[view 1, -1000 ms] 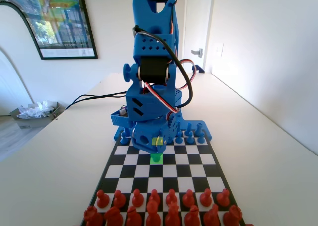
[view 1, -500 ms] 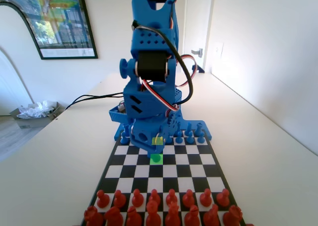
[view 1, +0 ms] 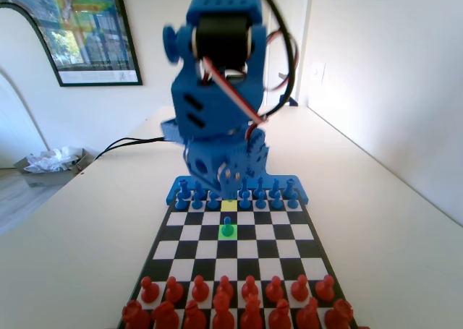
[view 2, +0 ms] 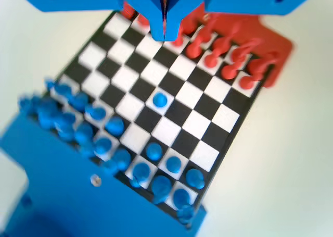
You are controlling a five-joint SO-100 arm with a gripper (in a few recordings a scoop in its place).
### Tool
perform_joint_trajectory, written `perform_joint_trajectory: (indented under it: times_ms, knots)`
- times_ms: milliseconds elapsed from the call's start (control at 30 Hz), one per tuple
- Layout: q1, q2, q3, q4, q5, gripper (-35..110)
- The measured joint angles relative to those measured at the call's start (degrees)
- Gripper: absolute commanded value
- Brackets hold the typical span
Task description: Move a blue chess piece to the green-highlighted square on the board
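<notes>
Green marks the target square point(view 1: 228, 231), and we see the blue pawn point(view 1: 228, 228) standing upright on it, 2 rows forward of the yellow square point(view 1: 228, 206) and apart from the blue row behind. In the wrist view the same pawn point(view 2: 160, 99) stands alone on a white square near the middle of the board point(view 2: 205, 156), well clear of both sides' pieces. Our end effector point(view 2: 164, 35) hangs just above the board with its 2 jaws pressed together and nothing between them; in the fixed view it is blurred and lifted over the blue back rows. We judge the placement done: the pawn stands free on its square, and the arm is raised so it cannot knock the red pieces point(view 1: 224, 304) or the blue ones on the board.
</notes>
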Motion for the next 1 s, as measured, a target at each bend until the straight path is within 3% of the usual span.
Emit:
perform_joint_trajectory:
  times_ms: [367,700,1000]
  knots:
    - [1.67,26.19,6.15,3.08,18.46,1]
    - [1.32,51.06,15.82,6.15,23.20,1]
    - [-0.44,63.19,13.71,16.61,24.35,1]
